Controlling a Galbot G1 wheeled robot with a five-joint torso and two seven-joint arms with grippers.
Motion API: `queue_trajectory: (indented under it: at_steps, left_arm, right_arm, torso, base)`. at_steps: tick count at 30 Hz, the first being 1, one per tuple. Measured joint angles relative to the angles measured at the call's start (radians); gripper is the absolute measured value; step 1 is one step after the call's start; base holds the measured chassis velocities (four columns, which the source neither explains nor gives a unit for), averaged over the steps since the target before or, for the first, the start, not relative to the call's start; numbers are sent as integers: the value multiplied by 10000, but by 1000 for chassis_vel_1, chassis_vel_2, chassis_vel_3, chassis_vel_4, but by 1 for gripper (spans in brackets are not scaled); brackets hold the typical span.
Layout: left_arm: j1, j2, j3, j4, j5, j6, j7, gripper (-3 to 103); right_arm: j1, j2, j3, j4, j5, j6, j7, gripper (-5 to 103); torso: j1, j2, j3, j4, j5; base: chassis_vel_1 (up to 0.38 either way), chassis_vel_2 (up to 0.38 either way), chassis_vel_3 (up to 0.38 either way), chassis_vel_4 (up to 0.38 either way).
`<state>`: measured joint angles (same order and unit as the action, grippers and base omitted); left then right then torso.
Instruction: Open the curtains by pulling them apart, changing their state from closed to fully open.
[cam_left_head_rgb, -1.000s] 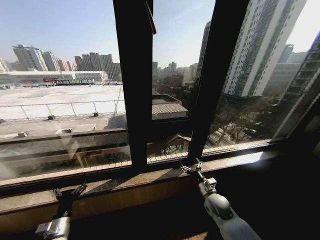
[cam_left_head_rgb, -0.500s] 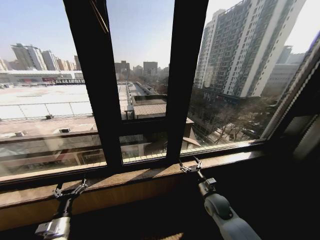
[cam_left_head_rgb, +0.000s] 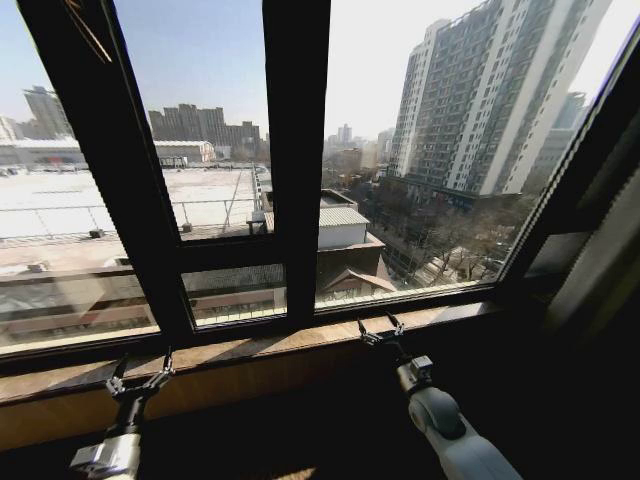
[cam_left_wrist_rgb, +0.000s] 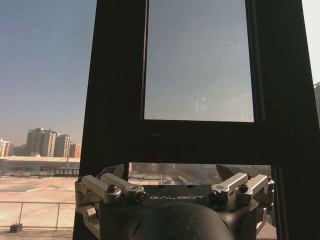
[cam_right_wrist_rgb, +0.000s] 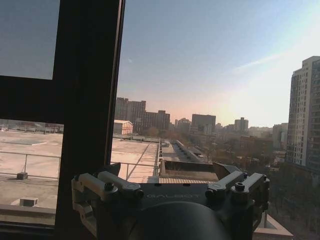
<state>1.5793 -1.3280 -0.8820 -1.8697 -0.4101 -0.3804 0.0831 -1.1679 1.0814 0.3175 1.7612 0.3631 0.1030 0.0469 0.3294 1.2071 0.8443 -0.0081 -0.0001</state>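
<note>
The left tool (cam_left_head_rgb: 140, 380) sits at the lower left of the head view, raised in front of the wooden window sill (cam_left_head_rgb: 250, 350), its two fingers spread apart with nothing between them. The right tool (cam_left_head_rgb: 381, 330) is lower centre-right of that frame, just in front of the same sill, fingers likewise parted and empty. In the left wrist view the left tool (cam_left_wrist_rgb: 170, 175) points at a dark window frame (cam_left_wrist_rgb: 117, 100) with a mesh-screened pane (cam_left_wrist_rgb: 197, 60) above it; its fingers (cam_left_wrist_rgb: 112, 172) stand wide and touch nothing. In the right wrist view the right tool (cam_right_wrist_rgb: 167, 172) faces open glass and the city beyond, with a dark window post (cam_right_wrist_rgb: 87, 100) off to one side. At the far right edge of the head view, a shadowed strip of fabric (cam_left_head_rgb: 605, 270) hangs beside the window, well apart from both tools; whether it is the curtains cannot be told.
</note>
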Motion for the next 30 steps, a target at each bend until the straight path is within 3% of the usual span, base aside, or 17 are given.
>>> queue_trajectory:
  at_steps: [7, 12, 19, 30]
  left_arm:
    - [0, -1, 4, -3, 0, -1, 1, 100]
    - [0, 1, 0, -1, 0, -1, 0, 100]
    - [-1, 2, -5, -2, -1, -1, -8, 100]
    - [-1, 1, 0, -2, 0, -1, -7, 100]
  right_arm:
    - [0, -2, 4, -1, 0, 0, 1, 100]
    - [0, 2, 0, 0, 0, 0, 0, 100]
    - [0, 3, -2, 0, 0, 0, 0, 100]
    - [0, 0, -1, 1, 0, 0, 0, 100]
  torso:
    - [0, 0, 0, -2, 4]
    - [2, 0, 0, 3, -13]
    - [2, 0, 0, 0, -2]
    - [1, -1, 0, 0, -2]
  base:
    - [-144, -172, 189, 168]
    - [16, 0, -8, 1]
    - [73, -78, -79, 67]
    - [106, -337, -110, 344]
